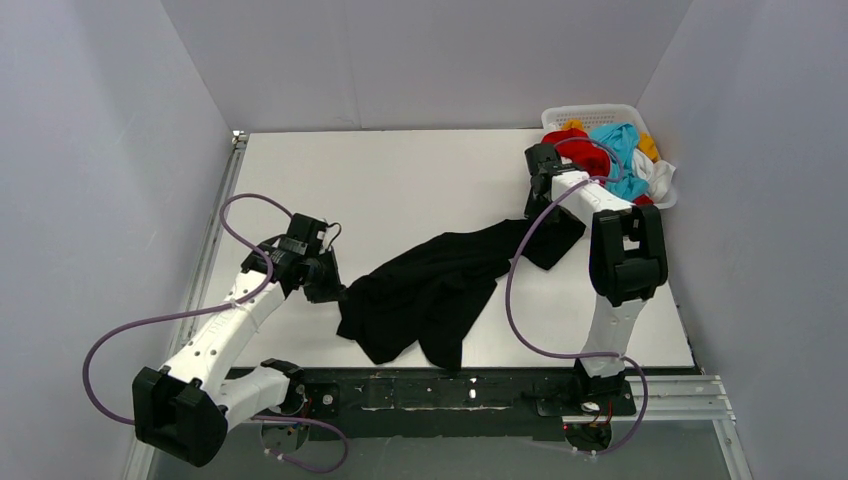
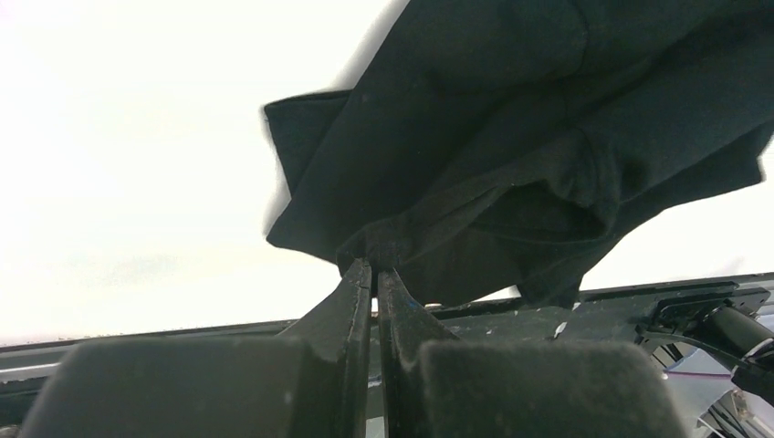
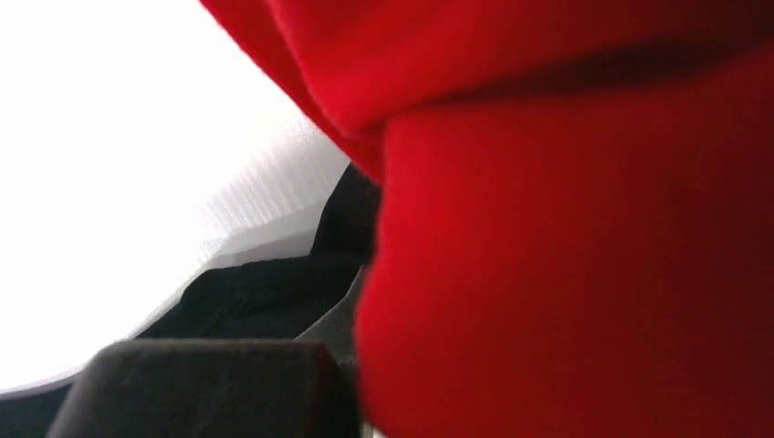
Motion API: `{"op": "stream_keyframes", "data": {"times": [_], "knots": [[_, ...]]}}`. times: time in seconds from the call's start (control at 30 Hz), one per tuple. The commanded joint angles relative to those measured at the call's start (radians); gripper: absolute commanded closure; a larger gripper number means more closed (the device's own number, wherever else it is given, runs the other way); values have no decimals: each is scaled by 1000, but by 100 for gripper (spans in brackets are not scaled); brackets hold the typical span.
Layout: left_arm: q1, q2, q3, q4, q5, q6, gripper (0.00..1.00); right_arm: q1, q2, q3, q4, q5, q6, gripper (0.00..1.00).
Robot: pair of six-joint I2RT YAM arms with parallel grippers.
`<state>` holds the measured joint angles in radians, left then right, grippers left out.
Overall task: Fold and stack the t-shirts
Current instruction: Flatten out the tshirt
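The large black t-shirt lies crumpled and stretched diagonally across the table. My left gripper is shut on its left edge, and the left wrist view shows the fingertips pinching a fold of black cloth. My right gripper is at the basket's near-left corner, against the red t-shirt. Red cloth fills most of the right wrist view and hides one finger. The other finger sits at the middle, pressed to the cloth, so the gripper is shut on it. Black cloth lies below.
A white lattice basket stands at the back right corner. It holds the light blue, orange-yellow and white shirts. The black base rail runs along the near edge. Grey walls close in the table.
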<state>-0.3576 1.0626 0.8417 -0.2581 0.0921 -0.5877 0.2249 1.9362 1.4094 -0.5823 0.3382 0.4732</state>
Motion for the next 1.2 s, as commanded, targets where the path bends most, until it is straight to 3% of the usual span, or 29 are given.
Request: {"op": "stream_keyframes", "data": {"times": [0.0, 0.2, 0.37, 0.53, 0.9, 1.17], "knots": [[-3, -7, 95, -81, -43, 47, 100, 4, -131, 10, 14, 51, -5, 99], [-3, -109, 225, -81, -157, 105, 100, 11, -454, 7, 16, 71, -45, 99], [-4, -216, 372, -64, -205, 189, 100, 16, -725, 14, 46, -71, -79, 99], [-3, -272, 573, -57, -211, 283, 100, 16, -912, 134, 22, -204, -86, 99], [-3, -243, 1054, -34, -16, 409, 100, 16, -1088, 513, 18, -553, -40, 99], [-4, -86, 1392, -55, 79, 427, 100, 14, -1072, 677, 94, -614, -8, 99]]}}
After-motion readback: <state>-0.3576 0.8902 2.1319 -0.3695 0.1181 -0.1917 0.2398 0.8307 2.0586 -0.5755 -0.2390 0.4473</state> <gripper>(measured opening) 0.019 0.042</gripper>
